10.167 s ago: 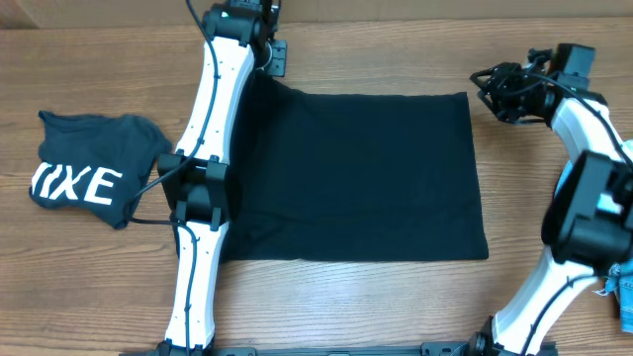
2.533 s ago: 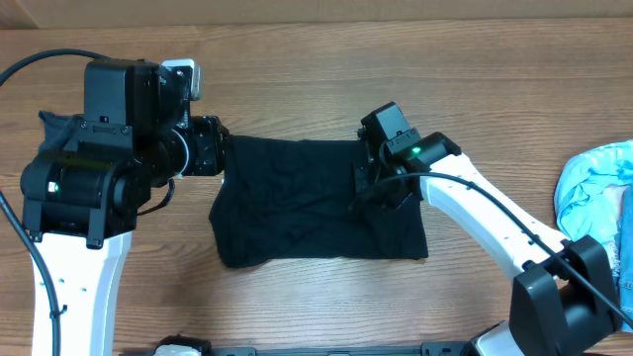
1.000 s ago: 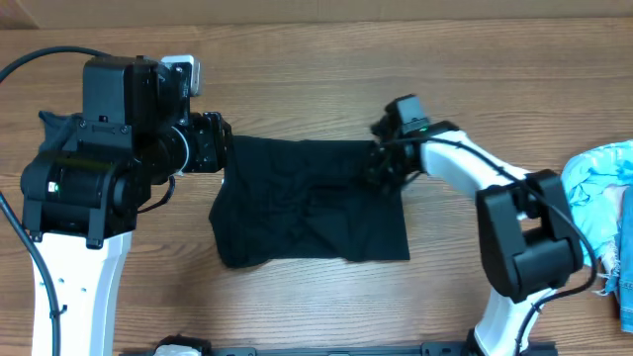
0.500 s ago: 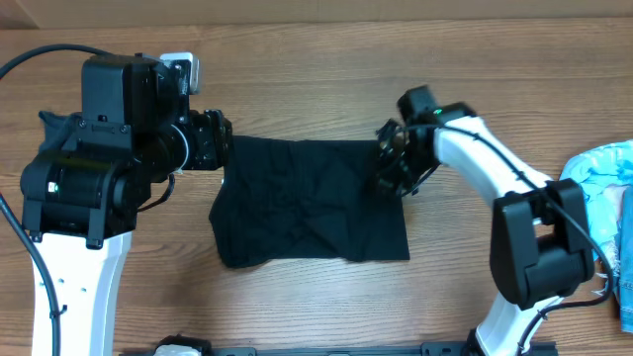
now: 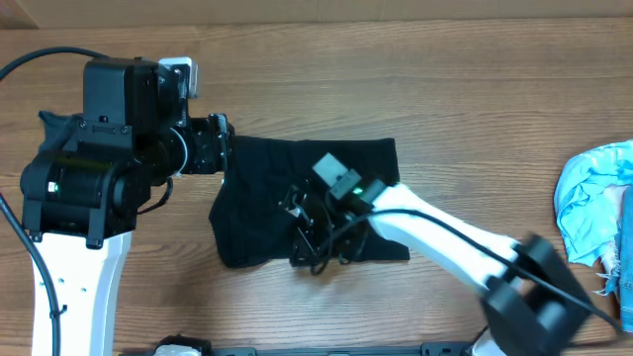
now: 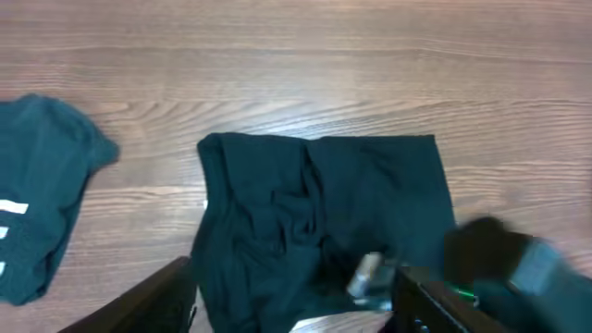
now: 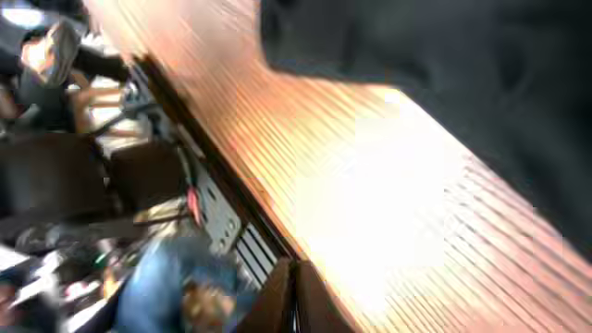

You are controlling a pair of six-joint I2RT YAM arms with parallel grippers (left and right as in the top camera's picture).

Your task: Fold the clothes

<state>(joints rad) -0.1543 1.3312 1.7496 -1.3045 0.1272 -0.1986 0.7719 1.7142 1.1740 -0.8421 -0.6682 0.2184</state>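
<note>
Now: flattening the folded black shirt (image 5: 259, 188).
Left hand (image 5: 224, 145) wide, empty; right hand (image 5: 309, 235) closed over its wrinkles; next, probably smooth them.

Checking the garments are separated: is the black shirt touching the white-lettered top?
Apart. The left wrist view shows a strip of bare table between the black shirt and the lettered top.

Rumpled black shirt (image 5: 252, 208), light blue pieces (image 5: 593, 198)
</note>
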